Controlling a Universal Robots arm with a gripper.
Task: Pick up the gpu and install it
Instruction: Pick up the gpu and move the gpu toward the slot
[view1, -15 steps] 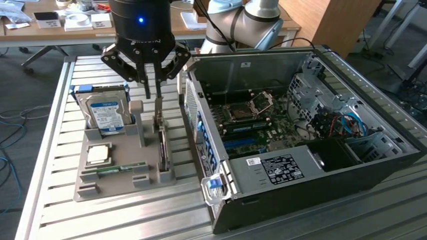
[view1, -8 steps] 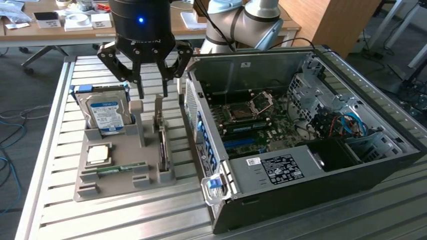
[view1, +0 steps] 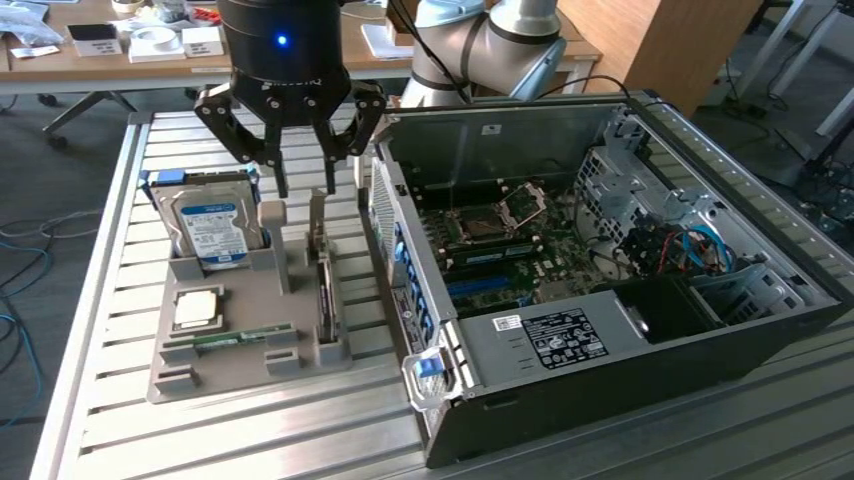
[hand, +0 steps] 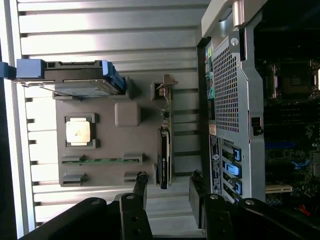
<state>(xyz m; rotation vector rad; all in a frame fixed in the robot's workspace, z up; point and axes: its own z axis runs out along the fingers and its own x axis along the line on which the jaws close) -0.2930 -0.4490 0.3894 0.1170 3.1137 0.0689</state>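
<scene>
exterior view: the gripper (view1: 306, 188) hangs open and empty above the gpu (view1: 326, 295), standing on edge in the grey tray (view1: 240, 372). the computer case (view1: 574, 420) lies at 3 o'clock.

**Surface and Material Findings**

Your tabletop (view1: 267, 440) is ribbed bare metal, pale and brushed, with a dull sheen. The holder tray (view1: 227, 362) on it looks like smooth, matt grey plastic. The gpu (view1: 324, 290) shows a dark board edge and a pale silvery metal bracket. The hard drive (view1: 214, 225) has a glossy blue-white label and blue plastic rails. The processor (view1: 198, 308) has a satin silver metal lid. The computer case (view1: 494, 130) is unpainted grey sheet metal inside, perforated at the rear, and matt black outside. Your claw (view1: 306, 190) is black with a slight gloss. The background desk (view1: 54, 62) looks like pale wood.
</scene>
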